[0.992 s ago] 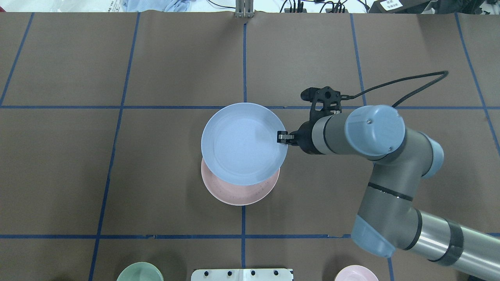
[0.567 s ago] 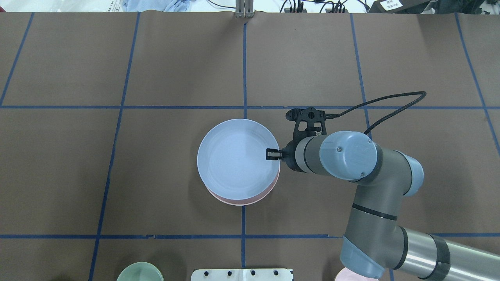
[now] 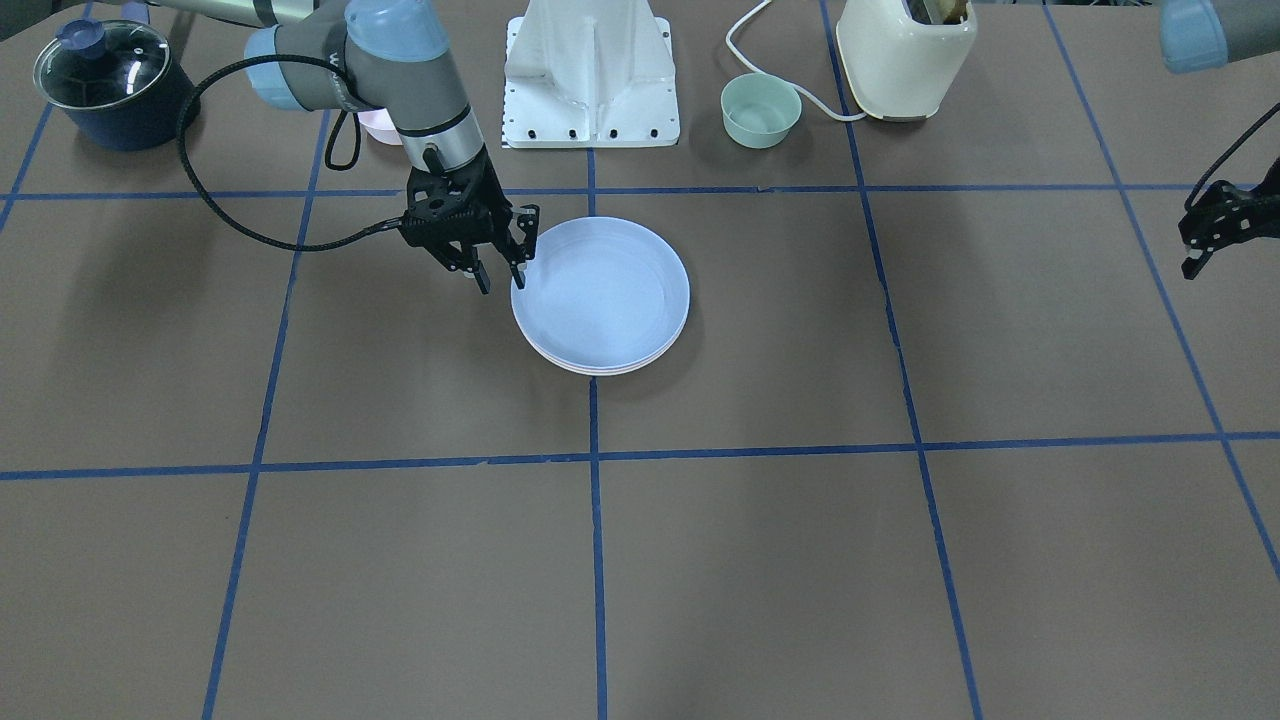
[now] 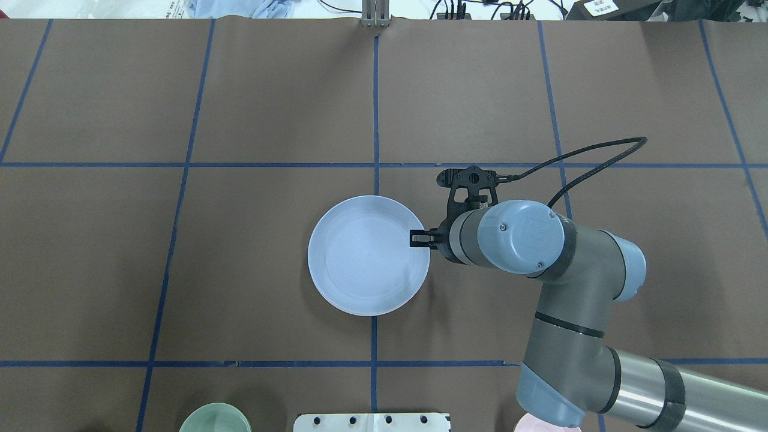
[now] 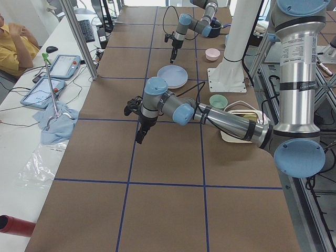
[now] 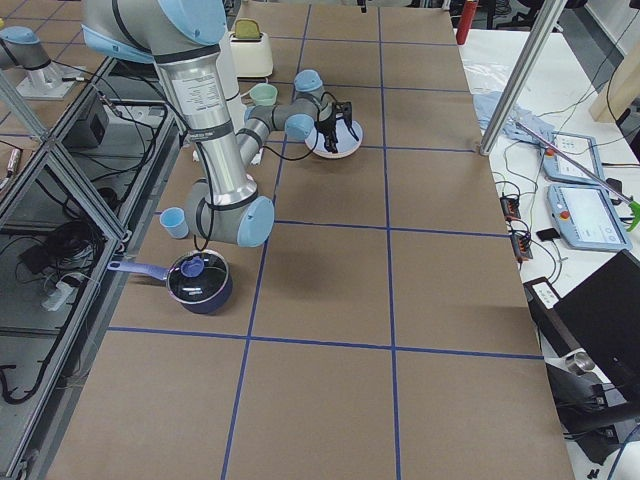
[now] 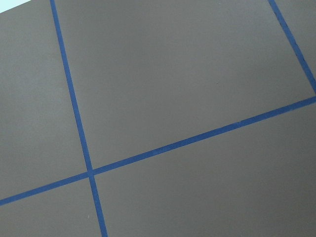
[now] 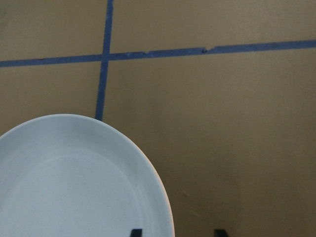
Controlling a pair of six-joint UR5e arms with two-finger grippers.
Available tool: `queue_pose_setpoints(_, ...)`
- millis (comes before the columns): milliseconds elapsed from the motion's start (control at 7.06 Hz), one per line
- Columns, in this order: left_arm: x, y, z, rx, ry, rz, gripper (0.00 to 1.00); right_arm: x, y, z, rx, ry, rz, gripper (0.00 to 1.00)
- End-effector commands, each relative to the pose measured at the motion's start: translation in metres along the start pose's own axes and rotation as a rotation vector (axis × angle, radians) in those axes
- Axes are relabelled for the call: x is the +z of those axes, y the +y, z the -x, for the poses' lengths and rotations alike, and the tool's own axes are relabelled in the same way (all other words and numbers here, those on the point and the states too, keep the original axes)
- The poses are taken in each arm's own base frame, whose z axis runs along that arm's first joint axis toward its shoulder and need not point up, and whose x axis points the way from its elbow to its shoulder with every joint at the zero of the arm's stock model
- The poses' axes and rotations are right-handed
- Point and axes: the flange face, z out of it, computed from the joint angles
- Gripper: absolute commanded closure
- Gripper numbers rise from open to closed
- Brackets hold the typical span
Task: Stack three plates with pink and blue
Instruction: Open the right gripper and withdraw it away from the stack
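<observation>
Mid-worktop point(image 3: 760, 560): nested square atop paler plates point(image 3: 600, 370), the blue plate point(image 3: 600, 290), rims aligned against sliding. Just alongside, straddling that rim, the right tool point(image 3: 502, 282), spread and released, likely ready to back away. Farther aside, parked clear of the stack, the left tool point(image 3: 1198, 250); grip empty, open or shut impossible to tell.

Right arm point(image 4: 570, 288): grey tubes, pale-blue joint caps, silver forearm, black braided cable point(image 4: 639, 140), black hand point(image 4: 415, 239).

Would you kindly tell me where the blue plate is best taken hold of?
Grip the blue plate by its raised rim nearest the right hand, coming down from above: it lies flat and nested, so only the rim likely offers an edge.
</observation>
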Motion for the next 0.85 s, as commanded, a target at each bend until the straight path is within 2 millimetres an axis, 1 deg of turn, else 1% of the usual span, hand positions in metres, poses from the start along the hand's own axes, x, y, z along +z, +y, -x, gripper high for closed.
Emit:
queue_pose_setpoints(0, 0.009, 0.015, 0.008, -0.019, 0.003, 0.033, 0.00, -0.039, -0.043, -0.014, 0.017, 0.034, 0.029, 0.00)
queue_pose_setpoints(142, 0.013, 0.024, 0.016, -0.054, 0.072, 0.068, 0.00, -0.057, -0.087, -0.042, -0.023, 0.042, 0.051, 0.00)
queue_pose_setpoints(283, 0.021, 0.036, 0.047, -0.125, 0.116, 0.101, 0.00, -0.079, -0.134, -0.083, -0.085, 0.063, 0.086, 0.00)
queue_pose_setpoints(425, 0.025, 0.054, 0.073, -0.082, 0.107, 0.115, 0.00, -0.101, -0.178, -0.131, -0.143, 0.097, 0.110, 0.00)
queue_pose_setpoints(567, 0.020, 0.075, 0.113, -0.081, 0.084, 0.141, 0.00, -0.113, -0.210, -0.183, -0.211, 0.142, 0.133, 0.00)
queue_pose_setpoints(709, 0.019, 0.089, 0.138, -0.060, 0.071, 0.178, 0.00, -0.118, -0.239, -0.243, -0.277, 0.159, 0.164, 0.00)
